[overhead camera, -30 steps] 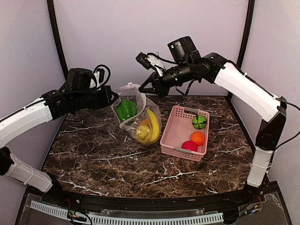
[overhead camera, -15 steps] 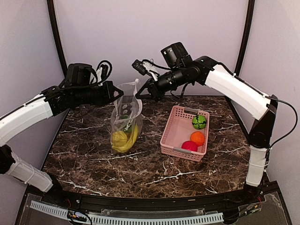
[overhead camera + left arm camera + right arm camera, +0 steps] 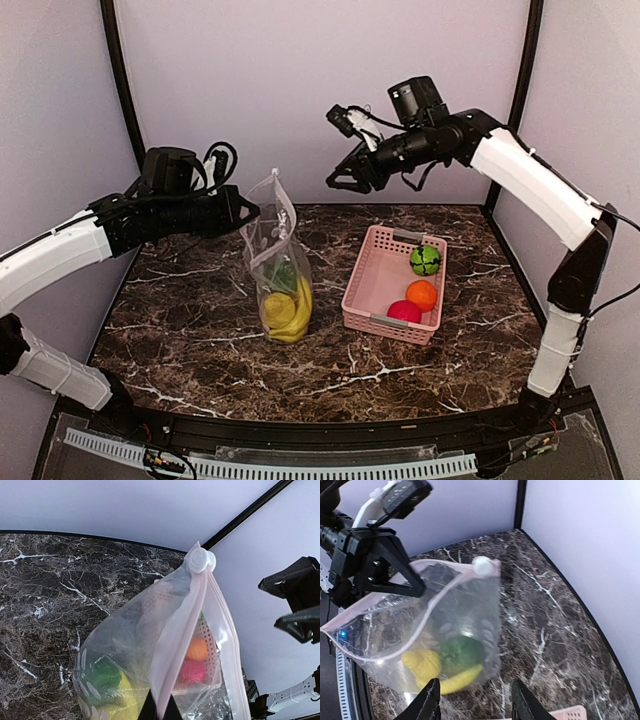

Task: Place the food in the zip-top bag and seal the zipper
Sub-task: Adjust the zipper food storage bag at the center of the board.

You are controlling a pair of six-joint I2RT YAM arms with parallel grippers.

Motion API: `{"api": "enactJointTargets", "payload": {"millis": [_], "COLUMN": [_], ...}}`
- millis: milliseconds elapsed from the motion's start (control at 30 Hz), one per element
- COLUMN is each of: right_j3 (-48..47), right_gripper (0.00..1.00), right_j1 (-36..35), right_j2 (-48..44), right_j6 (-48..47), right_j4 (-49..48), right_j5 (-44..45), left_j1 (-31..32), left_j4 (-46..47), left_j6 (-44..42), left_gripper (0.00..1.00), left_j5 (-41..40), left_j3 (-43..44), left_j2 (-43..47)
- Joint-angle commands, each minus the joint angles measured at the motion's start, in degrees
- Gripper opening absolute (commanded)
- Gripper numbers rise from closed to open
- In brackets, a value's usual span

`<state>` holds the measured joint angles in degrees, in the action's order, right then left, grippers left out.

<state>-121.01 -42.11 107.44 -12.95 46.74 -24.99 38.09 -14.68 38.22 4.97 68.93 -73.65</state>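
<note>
One floppy dotted bag [image 3: 275, 258], pink lattice basket [image 3: 357, 282]

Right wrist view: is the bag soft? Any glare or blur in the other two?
Right wrist: zip-top bag soft and smeared, marble table sharper. Left wrist: bag close to lens, hazy; orange fruit seen through it blurred. Top external: crisp, even light, faint shadows.

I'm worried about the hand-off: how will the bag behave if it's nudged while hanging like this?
Probably floppy: the bag hangs limp from the left gripper, pinched at one top edge. It's likely bottom-heavy, since the banana sits at the bottom, so a nudge may swing it. The clear film looks glossy, perhaps slippery.
</note>
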Motion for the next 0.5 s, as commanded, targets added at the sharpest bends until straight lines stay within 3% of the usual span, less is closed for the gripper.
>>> {"api": "enactJointTargets", "payload": {"millis": [0,300,467], "right_j3": [5.05,20.7,23.41], "right_gripper": [0.46,0.47,0.54], "right_j1": [7.4,21.53,26.16], "right_j2": [-6.25,-5.7,-2.2], "right_j6": [-2.17,-5.7,-7.57], "right_j4": [-0.4,0.22,2.58], "right_j5": [0.7,3.35,5.17], "left_j1": [-0.41,-0.39,-0.38], "left_j4": [1.52,-0.06,2.75], "left_j6": [-0.19,-2.12,0.36], "left_gripper": [0.01,0.01,0.01], "left_j5": [0.4,-0.84,4.23], "left_j3": [0.36,3.0,0.6], "left_j2": [1.78,2.53,-0.27]}}
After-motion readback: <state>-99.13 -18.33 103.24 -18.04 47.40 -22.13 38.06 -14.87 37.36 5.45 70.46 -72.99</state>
